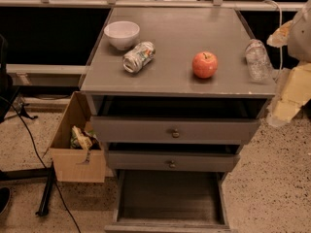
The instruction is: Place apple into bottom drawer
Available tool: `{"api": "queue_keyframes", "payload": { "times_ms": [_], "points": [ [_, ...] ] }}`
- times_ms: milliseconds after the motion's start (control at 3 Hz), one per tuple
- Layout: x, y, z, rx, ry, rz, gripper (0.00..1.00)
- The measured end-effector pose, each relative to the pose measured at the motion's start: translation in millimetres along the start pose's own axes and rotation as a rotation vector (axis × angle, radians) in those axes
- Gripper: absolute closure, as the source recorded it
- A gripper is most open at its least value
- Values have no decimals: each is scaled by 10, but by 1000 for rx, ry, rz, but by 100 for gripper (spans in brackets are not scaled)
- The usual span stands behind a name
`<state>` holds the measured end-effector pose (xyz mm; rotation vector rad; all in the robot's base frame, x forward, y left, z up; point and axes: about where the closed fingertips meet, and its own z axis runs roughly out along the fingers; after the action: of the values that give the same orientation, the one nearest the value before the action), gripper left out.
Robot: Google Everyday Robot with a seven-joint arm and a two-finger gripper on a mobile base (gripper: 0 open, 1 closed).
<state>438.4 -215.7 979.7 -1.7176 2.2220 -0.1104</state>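
The red-orange apple (204, 64) with a short stem sits on the grey cabinet top (180, 33), right of the middle and near the front edge. The bottom drawer (170, 198) is pulled out wide open; its dark grey inside holds nothing. My gripper (285, 101) hangs close to the camera at the right edge of the view. It is right of the cabinet's front right corner, higher than the apple and apart from it.
A white bowl (122, 34) and a crushed can (139, 57) lie at the top's back left. A clear plastic bottle (257, 59) lies at its right edge. The two knobbed drawers (175, 132) are slightly open. A cardboard box (77, 144) stands on the floor to the left.
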Motion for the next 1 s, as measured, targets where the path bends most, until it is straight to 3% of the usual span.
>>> {"api": "queue_keyframes", "payload": {
  "times_ms": [333, 1000],
  "points": [
    [0, 0, 0, 0, 0, 0, 0],
    [-107, -188, 191, 58, -86, 32, 0]
  ]
}}
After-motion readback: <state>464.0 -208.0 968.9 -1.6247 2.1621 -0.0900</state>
